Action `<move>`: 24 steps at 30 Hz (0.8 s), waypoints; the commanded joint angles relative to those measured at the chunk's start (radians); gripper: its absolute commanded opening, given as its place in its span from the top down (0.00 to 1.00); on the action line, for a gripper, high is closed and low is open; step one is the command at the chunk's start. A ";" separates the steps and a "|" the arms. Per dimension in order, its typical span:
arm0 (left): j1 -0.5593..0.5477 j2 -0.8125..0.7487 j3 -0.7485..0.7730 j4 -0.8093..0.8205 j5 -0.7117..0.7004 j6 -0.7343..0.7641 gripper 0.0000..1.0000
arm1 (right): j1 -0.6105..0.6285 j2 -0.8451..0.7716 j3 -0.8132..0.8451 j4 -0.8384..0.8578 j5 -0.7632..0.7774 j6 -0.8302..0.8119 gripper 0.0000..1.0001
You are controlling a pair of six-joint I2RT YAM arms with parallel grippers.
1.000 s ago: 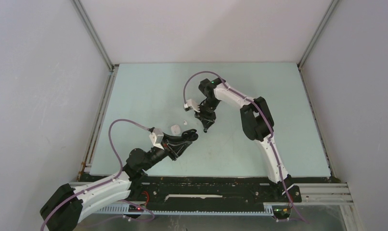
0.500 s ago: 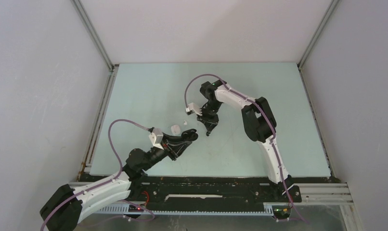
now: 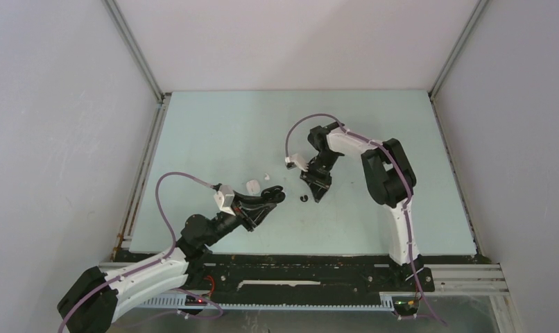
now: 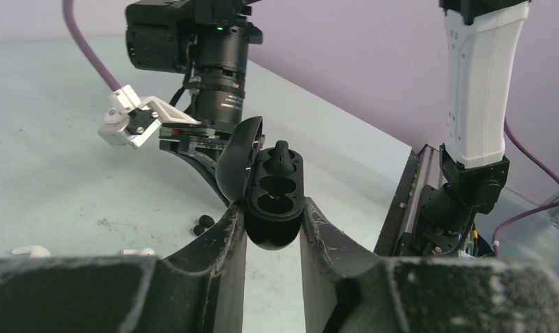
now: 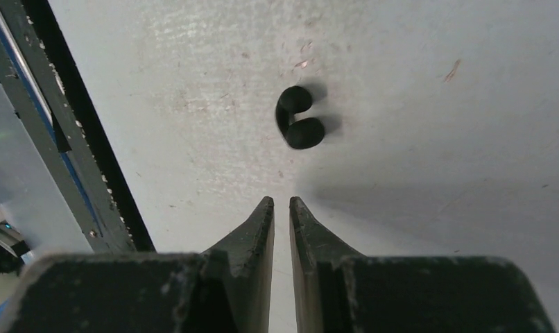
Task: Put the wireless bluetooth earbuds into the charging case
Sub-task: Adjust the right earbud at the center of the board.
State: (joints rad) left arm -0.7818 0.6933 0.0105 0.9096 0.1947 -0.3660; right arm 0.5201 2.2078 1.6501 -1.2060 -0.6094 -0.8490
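Observation:
My left gripper is shut on a black charging case, gripping its lower half. The lid stands open to the left. One black earbud sits in the upper slot with its stem sticking up, and the lower slot shows hollow. A second black earbud lies loose on the table, also visible from above. My right gripper points down just short of that earbud, not touching it. Its jaws are nearly together with a thin slit and nothing between them; from above it sits right of the bud.
A white oval case and a small white earbud lie just beyond my left gripper. Two white buds show low in the left wrist view. The black frame rail runs along the table's near edge.
My right arm has swung right and nearer, its jaws narrowing. The loose black earbud now lies uncovered on the table left of its fingers. The left arm has not moved.

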 commanded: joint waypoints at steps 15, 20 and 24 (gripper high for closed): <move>0.010 -0.081 -0.078 -0.075 -0.116 0.007 1.00 | 0.057 -0.734 -0.697 1.048 0.191 0.253 0.62; 0.012 -0.108 -0.079 -0.144 -0.236 0.015 1.00 | -0.100 -0.634 -0.533 0.994 0.001 0.578 0.01; 0.020 -0.120 -0.085 -0.170 -0.300 0.006 1.00 | -0.164 -0.622 -0.483 0.864 -0.077 0.533 0.02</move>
State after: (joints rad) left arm -0.7750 0.5896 0.0105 0.7586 0.0006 -0.3656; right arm 0.4099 1.5921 1.1107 -0.2653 -0.5743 -0.3737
